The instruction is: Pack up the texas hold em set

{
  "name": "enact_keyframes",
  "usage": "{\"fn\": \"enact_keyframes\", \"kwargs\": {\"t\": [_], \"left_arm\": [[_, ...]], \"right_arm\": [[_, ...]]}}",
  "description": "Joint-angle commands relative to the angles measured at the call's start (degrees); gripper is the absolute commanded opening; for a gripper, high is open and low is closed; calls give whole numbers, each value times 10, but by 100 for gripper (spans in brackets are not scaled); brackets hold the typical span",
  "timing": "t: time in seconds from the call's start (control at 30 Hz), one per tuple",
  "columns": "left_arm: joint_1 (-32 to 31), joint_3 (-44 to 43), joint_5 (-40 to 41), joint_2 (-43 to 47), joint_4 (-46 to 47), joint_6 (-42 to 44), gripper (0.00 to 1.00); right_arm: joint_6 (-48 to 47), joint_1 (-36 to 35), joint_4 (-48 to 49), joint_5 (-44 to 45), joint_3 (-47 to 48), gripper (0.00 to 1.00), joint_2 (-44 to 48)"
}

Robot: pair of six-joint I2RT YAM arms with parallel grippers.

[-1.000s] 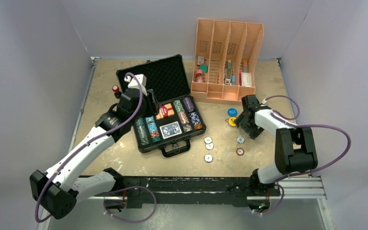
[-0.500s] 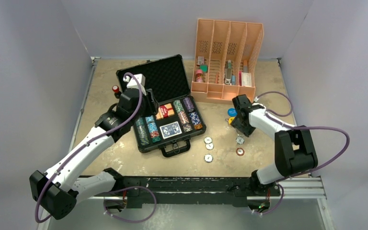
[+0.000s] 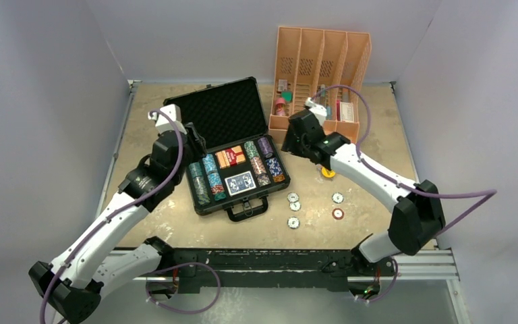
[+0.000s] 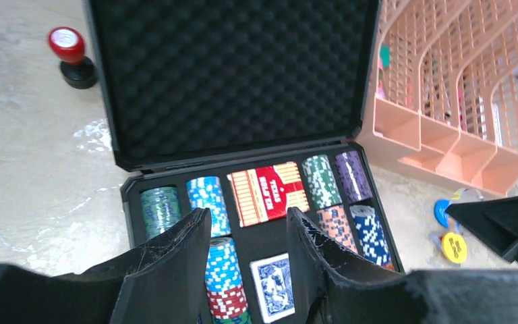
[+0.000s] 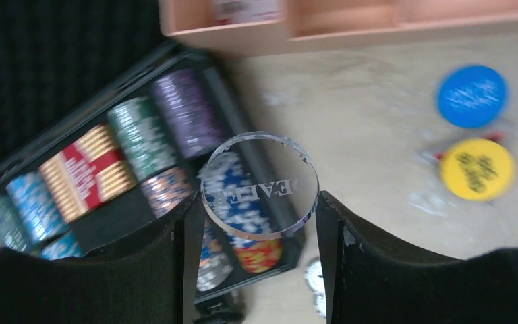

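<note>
The black briefcase [image 3: 264,200] lies open at table centre, its foam lid [image 4: 229,74] up. Rows of poker chips [image 4: 209,202], a red card deck [image 4: 270,194] and a blue card deck [image 4: 275,287] fill its slots. My left gripper [image 4: 246,219] hovers open over the case's left half [image 3: 194,142] with nothing between its fingers. My right gripper [image 5: 256,206] is shut on a clear round dealer button [image 5: 260,185] and hangs over the case's right edge [image 3: 291,138]. A blue button [image 5: 472,96] and a yellow button [image 5: 477,169] lie on the table.
The orange slotted organizer [image 3: 320,81] stands behind the case's right end, close to my right arm. Several loose chips [image 3: 294,222] lie on the table in front of the case's right side. A red-topped black cylinder [image 4: 71,54] stands left of the lid.
My right gripper closed on the clear dealer button, lifted it off the table and swung left to the case's right edge. My left arm drew back a little to the left.
</note>
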State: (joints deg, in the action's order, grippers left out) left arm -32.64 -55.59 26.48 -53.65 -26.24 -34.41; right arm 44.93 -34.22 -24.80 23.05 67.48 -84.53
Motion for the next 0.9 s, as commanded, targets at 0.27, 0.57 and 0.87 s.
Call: {"fn": "enact_keyframes", "kwargs": {"t": [0.27,0.57,0.87], "left_arm": [[5,19,147,59,5,-31,45],[6,16,143,47,0,-30,45],[6,16,134,41,-1,-30,46]], "right_arm": [[-215,-141,148,-108,185,59,-188],[-248,-159,109,-144,296,61,-302],[-247,-163,67,-129,324,67,-341]]}}
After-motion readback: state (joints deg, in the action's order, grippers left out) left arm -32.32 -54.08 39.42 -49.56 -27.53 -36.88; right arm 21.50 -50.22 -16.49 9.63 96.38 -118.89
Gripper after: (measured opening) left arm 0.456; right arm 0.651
